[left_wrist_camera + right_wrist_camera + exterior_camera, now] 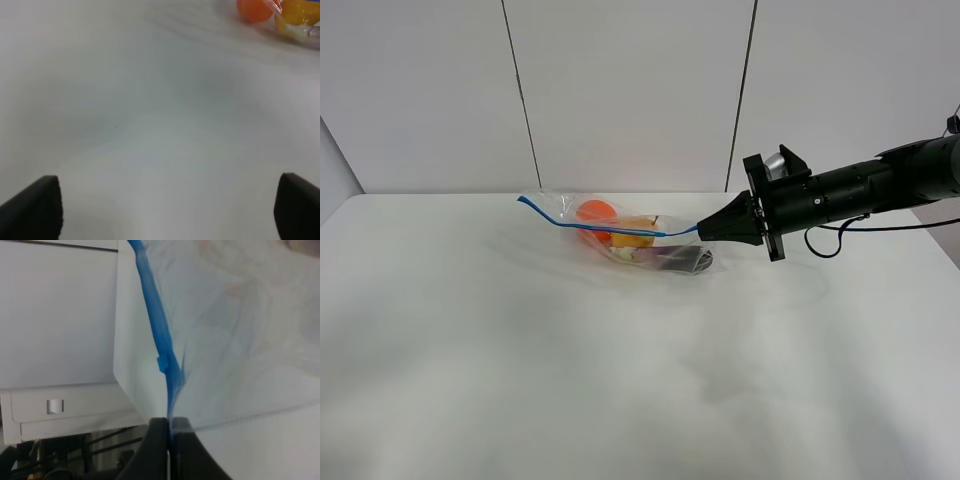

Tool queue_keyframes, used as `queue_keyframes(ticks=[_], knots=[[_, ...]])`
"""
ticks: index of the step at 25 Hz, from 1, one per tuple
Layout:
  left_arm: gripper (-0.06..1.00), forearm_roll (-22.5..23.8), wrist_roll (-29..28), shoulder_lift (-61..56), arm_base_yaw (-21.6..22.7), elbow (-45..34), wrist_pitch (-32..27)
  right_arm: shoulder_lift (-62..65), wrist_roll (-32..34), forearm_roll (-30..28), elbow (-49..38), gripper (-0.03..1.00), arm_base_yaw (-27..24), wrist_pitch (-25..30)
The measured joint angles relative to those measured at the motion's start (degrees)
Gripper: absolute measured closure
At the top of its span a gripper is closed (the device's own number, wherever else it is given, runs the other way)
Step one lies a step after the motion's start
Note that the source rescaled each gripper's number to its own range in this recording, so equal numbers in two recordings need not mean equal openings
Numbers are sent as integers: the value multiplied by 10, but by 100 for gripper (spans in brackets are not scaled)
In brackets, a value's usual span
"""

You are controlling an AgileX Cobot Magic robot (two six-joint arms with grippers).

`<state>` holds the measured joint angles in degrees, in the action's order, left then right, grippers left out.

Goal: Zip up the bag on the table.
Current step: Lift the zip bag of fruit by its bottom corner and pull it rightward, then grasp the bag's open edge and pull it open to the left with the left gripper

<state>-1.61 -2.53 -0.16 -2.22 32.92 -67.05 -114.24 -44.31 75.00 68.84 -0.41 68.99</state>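
Two grippers: the right gripper (704,229) is pressed together on the end of the blue zip strip (610,228). The left gripper (164,207) is spread wide over bare desk and holds nothing.
Bag position: the bag (620,245) lies on the desk (520,380), toward 12 o'clock from the desk's middle. The right gripper is at its 3 o'clock end.
Contents: an orange (596,211), a yellow pear (632,232) and a dark eggplant (678,262) show through the film.
Handling: the film looks thin, soft, crinkly and probably slippery. The fruit should weigh the bag down, though round pieces may roll and drag it along.
Where to hold: take the strip, not the loose film. Its 3 o'clock end is already pinched, and the free 10 o'clock end looks best for bracing.
Tab: a small blue nub (162,364) sits on the strip just ahead of the right gripper. Whether it is a slider, I cannot tell.
Edges: the far desk edge runs close behind the bag at 12 o'clock, with the wall (620,90) beyond.
Open room: wide bare desk lies toward 6 and 9 o'clock.
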Motion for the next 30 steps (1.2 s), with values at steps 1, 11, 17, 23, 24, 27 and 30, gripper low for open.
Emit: queue_keyframes(ticks=[1, 11, 17, 23, 24, 27, 30], knots=[[-6, 0, 0, 0, 0, 0, 0, 0, 0, 0, 0, 97, 0, 0], [-6, 0, 0, 52, 0, 34, 30, 0, 13, -32, 0, 97, 0, 0], [-6, -17, 4, 246, 0, 122, 130, 0, 13, -33, 0, 97, 0, 0], [-6, -88, 73, 453, 0, 204, 226, 0, 13, -33, 0, 97, 0, 0], [-6, -103, 92, 486, 0, 217, 237, 0, 13, -33, 0, 97, 0, 0], [-6, -168, 158, 572, 0, 244, 267, 0, 13, -33, 0, 97, 0, 0], [-6, -237, 233, 645, 0, 257, 303, 0, 13, -33, 0, 97, 0, 0]])
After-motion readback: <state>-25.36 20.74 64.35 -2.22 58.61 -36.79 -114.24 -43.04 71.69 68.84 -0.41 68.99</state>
